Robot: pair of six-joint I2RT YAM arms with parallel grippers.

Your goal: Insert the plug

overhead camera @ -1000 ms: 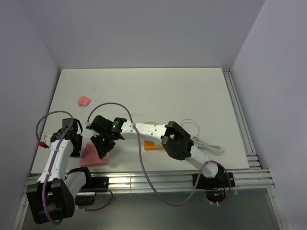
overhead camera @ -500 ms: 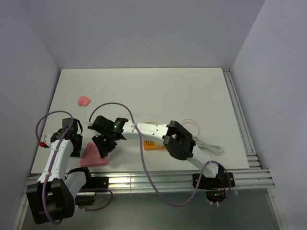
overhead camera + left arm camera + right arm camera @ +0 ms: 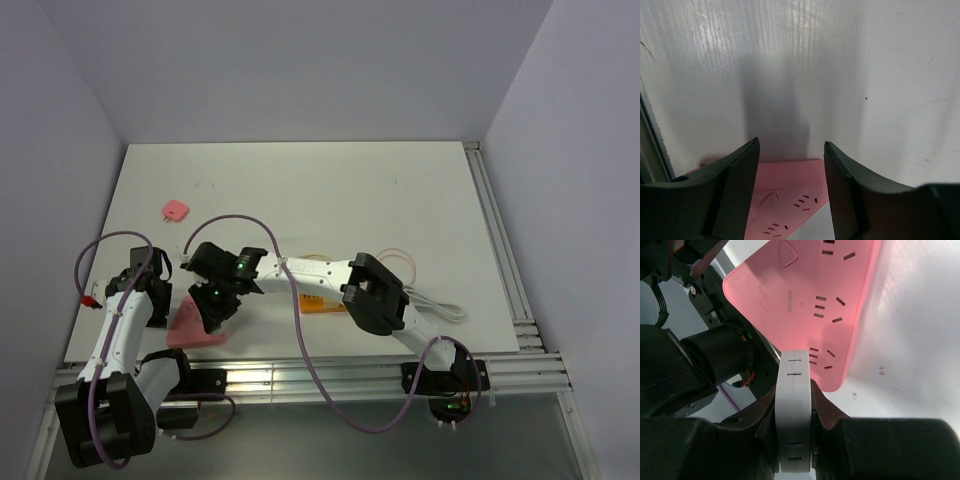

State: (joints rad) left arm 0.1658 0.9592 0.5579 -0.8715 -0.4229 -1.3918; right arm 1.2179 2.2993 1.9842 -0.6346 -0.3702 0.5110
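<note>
Closed on a flat white plastic plug (image 3: 793, 440), the right pincer (image 3: 794, 390) hangs over the near left part of the table; its two dark fingers (image 3: 824, 412) press the plug from either side. In the right wrist view the plug's far end overlaps the edge of the pink, round-cornered plastic power strip (image 3: 810, 295), just beside a group of socket slots; whether plug and strip touch cannot be told. The left pincer (image 3: 791, 150) stands open with nothing between its jaws, a corner of the pink strip showing below the gap; from above it sits just left of the strip, near the table's left edge.

The matt white table top (image 3: 330, 190) carries faint scratches and specks; pale lavender-grey walls (image 3: 300, 70) close it in on three sides; aluminium rails (image 3: 330, 375) run along the near edge and down the right side. A small pink square piece (image 3: 175, 209) lies well apart towards the far left; a flat orange piece (image 3: 322, 305) lies under the right arm; a white cable (image 3: 440, 305) trails near the right; purple cables (image 3: 300, 340) loop from both arms.
</note>
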